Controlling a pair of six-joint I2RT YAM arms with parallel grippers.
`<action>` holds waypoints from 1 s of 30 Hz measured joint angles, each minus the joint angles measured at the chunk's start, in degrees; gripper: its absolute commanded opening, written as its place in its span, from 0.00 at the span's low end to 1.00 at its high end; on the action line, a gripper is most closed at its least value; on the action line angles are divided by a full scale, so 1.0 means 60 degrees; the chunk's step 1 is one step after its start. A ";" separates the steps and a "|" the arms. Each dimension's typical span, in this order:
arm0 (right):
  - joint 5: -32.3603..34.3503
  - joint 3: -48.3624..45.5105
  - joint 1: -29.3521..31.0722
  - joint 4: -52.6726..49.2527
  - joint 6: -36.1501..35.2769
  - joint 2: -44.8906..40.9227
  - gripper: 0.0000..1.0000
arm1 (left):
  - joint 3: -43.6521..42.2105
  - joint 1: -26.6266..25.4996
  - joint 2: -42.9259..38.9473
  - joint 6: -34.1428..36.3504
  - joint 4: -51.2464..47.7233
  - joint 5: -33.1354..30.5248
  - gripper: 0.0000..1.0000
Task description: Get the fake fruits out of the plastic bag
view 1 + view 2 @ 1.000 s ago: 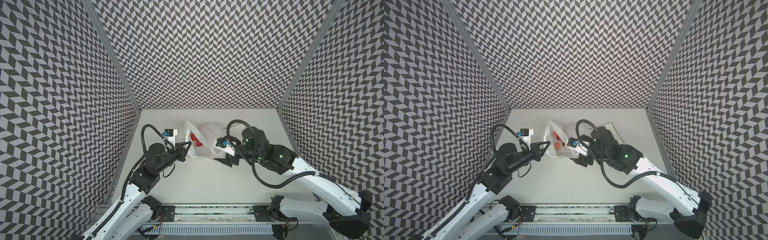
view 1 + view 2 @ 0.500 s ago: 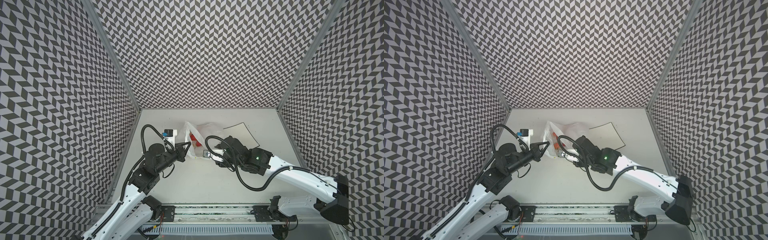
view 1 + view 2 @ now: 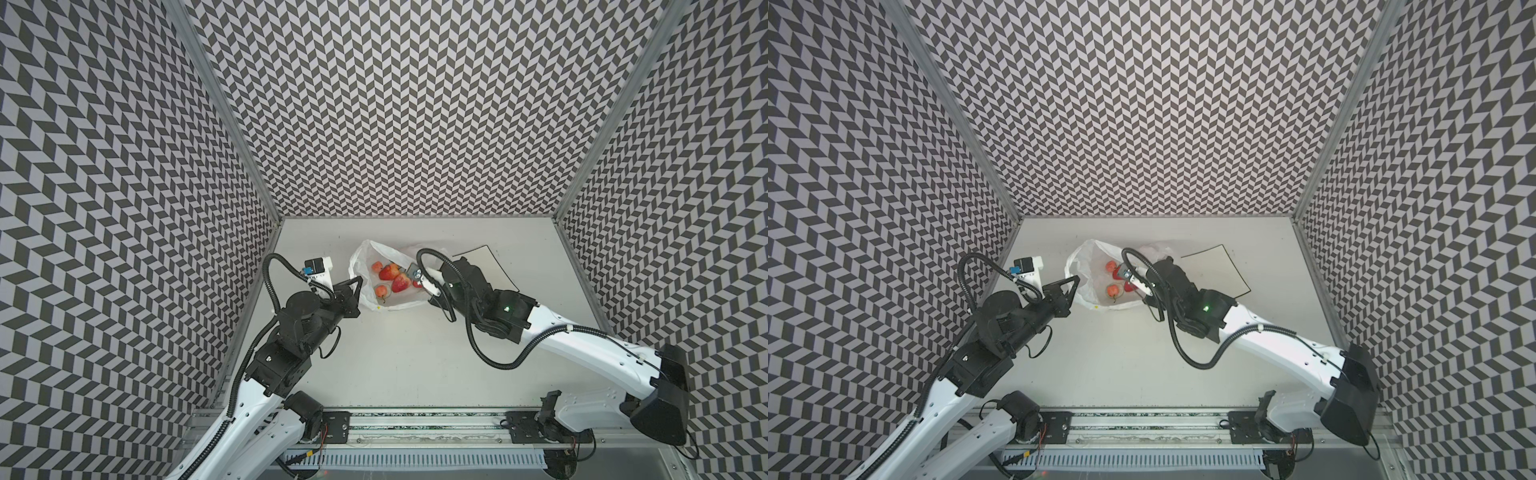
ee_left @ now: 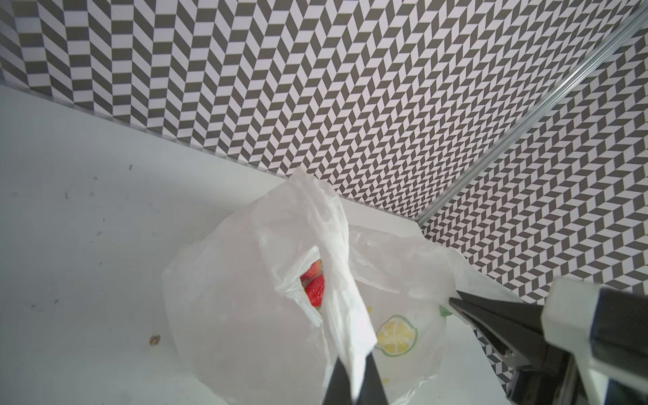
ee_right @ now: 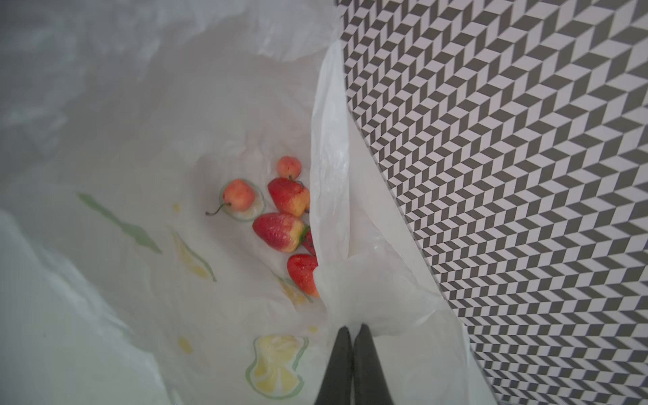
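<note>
Status: no fruit has been removed yet. The plastic bag (image 3: 360, 291) lies on the surface (image 3: 415, 353) toward the back, between the two arms, with its mouth spread open upward. Every one of the fake fruits (image 5: 278, 231) that can be seen lies inside it.

The right wrist view shows three strawberries (image 5: 289, 196) plainly and a fourth partly behind a fold of film. It also shows two stemmed round fruits (image 5: 238, 194). No further fruit can be confirmed.

- Left tool (image 4: 354, 380): jaws closed on a gathered strip of the bag, apparently a handle loop.
- Right tool (image 5: 352, 336): jaws closed flat on the film at the opposite rim. It holds no fruit.

The square plate (image 3: 486, 259), just beside the bag and partly hidden by the right arm, shows no fruit on its visible part.

Judgement: the opening step is in hand, and all the fruit removal remains to be done.
</note>
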 measured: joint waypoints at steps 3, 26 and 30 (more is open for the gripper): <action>-0.0743 0.0448 -0.0973 0.0987 0.1749 0.0117 0.00 | 0.0474 0.0000 0.0568 0.0419 0.0361 -0.0142 0.00; -0.6331 0.4543 -0.3978 0.6211 0.9941 0.3883 0.00 | 0.4965 0.3395 0.5625 0.2710 0.4554 0.2481 0.00; -0.6750 0.3432 -0.3978 0.6816 0.9890 0.3504 0.00 | 0.3632 0.3643 0.5042 0.2390 0.4849 0.3053 0.00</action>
